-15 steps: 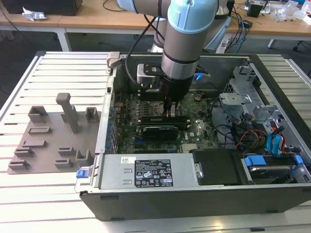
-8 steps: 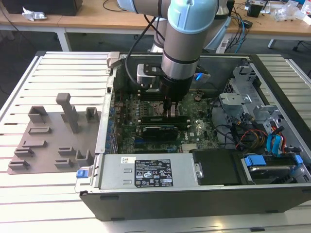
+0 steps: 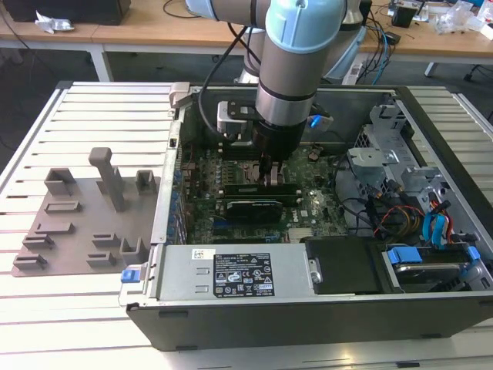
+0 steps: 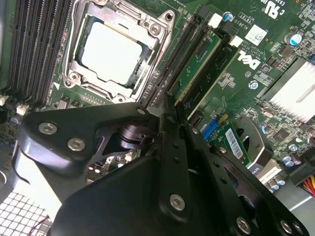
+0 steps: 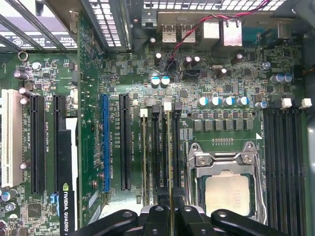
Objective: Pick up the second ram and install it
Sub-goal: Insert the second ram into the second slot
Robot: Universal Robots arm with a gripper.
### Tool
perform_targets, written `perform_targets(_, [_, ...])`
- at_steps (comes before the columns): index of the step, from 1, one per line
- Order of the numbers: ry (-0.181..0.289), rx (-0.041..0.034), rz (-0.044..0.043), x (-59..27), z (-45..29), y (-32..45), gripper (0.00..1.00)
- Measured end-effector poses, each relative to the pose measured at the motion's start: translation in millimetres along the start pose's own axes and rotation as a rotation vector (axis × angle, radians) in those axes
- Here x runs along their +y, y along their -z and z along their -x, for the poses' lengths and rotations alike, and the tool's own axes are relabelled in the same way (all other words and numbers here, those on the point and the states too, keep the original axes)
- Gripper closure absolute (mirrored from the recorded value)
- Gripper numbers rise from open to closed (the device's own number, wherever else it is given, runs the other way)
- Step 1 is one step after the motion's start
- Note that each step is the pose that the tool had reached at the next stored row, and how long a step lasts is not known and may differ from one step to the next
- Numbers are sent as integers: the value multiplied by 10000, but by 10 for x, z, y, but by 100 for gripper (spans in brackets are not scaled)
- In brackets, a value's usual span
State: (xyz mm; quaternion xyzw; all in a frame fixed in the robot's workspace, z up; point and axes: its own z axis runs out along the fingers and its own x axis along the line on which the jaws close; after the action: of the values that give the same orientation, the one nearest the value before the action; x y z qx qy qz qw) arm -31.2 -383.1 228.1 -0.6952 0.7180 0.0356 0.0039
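The gripper's (image 5: 170, 210) two black fingers (image 4: 172, 162) were closed narrowly on the top edge of the second ram (image 5: 169, 157), one thin green stick seen edge-on in the first wrist view. It stood upright in a memory slot beside the processor socket (image 5: 227, 189), its long axis running along the slot, parallel to the socket's side. In the second wrist view, one other ram stick (image 4: 204, 66) already sat in a neighbouring slot in the upper right of the frame, lying parallel to the held one. One socket, with its metal-capped processor, was visible in both wrist views. In the exterior view, the single arm (image 3: 296, 62) reached straight down from the top centre of the frame into the open computer case (image 3: 308, 312), wrist vertical, gripper over the motherboard (image 3: 308, 208). One grey fixture plate (image 3: 85, 216) with several blocks lay at the left of the frame on the slatted table (image 3: 92, 108).
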Motion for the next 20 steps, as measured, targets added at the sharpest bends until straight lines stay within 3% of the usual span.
perform_targets(3, [3,-90,4,0,-1,-9,87])
perform_targets(15, [-21,-100,-3,4,-19,-12,87])
perform_targets(20, [-20,-132,3,-5,-22,-55,87])
